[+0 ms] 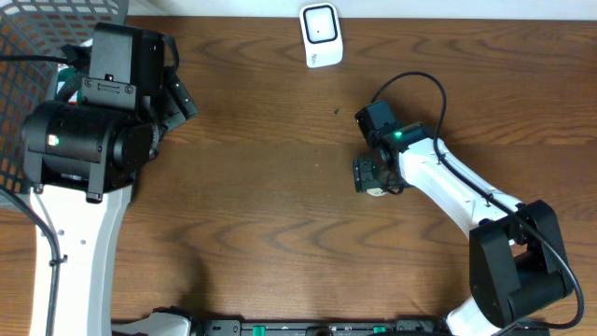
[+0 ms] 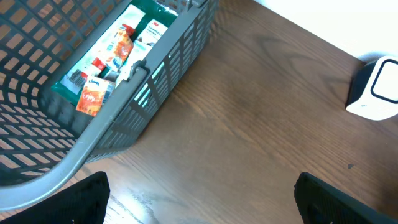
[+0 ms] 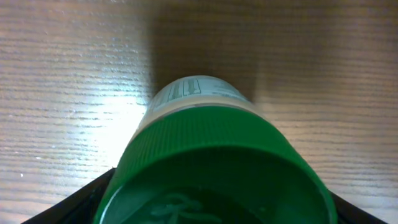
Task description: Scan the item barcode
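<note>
Dark wood-grain tabletop (image 1: 261, 121) is seen across all views. A white scanner (image 1: 320, 35) is set upright near the far edge, at centre. A grey mesh basket (image 1: 19, 56) is placed at the far left corner, with the left arm parked over it. In the left wrist view, packaged goods (image 2: 106, 62) in green and orange wrappers are seen piled inside the basket, and the scanner is visible well apart to the right. The left gripper (image 2: 202, 183) is held above bare wood just beside the basket wall; its fingers (image 2: 68, 202) are spread wide and nothing is caught between them. The right arm is stretched in from the near right corner, and the right gripper (image 1: 371, 177) is positioned mid-tabletop, well short of the scanner. In the right wrist view the frame is filled by a bottle (image 3: 199, 93) with a green ribbed cap (image 3: 217, 162) turned toward the lens; a printed label is seen on the pale body beyond the cap. The right fingers (image 3: 74, 211) are seen only as dark wedges on either side of the cap, the rest being hidden behind it. Whether the bottle is actually pinched or just flanked cannot be told.
</note>
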{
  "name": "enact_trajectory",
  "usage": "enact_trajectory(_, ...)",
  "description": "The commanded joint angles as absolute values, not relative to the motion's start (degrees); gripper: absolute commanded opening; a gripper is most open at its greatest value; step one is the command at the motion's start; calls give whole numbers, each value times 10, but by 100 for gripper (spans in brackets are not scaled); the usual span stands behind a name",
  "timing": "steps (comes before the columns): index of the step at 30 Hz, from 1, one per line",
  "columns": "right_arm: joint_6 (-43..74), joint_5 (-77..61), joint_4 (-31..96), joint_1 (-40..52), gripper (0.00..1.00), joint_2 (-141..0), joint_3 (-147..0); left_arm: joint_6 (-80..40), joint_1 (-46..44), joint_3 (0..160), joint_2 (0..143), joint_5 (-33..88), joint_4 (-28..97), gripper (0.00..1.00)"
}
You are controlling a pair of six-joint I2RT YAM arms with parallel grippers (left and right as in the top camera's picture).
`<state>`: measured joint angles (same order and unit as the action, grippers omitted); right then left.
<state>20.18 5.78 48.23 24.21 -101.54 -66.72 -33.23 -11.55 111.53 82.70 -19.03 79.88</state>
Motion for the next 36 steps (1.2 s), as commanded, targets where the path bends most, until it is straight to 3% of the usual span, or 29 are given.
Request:
enact_trajectory(1, 208, 57, 484, 236, 75, -1020, -659, -337, -113, 1123, 823, -200, 801, 95)
enact_trajectory(4, 208, 48, 472, 236, 66, -1020, -659, -337, -113, 1123, 823, -200, 801, 95)
enact_trajectory(14, 196, 44, 493, 236, 62, -1017, -674, -337, -113, 1123, 823, -200, 801, 95)
enact_trajectory(26, 154, 15, 793, 236, 58, -1015, -930, -337, -113, 1123, 823, -200, 801, 95)
enact_trajectory(36, 98, -109, 847, 208, 50, -1031, -916, -337, -113, 1123, 823, -200, 801, 95)
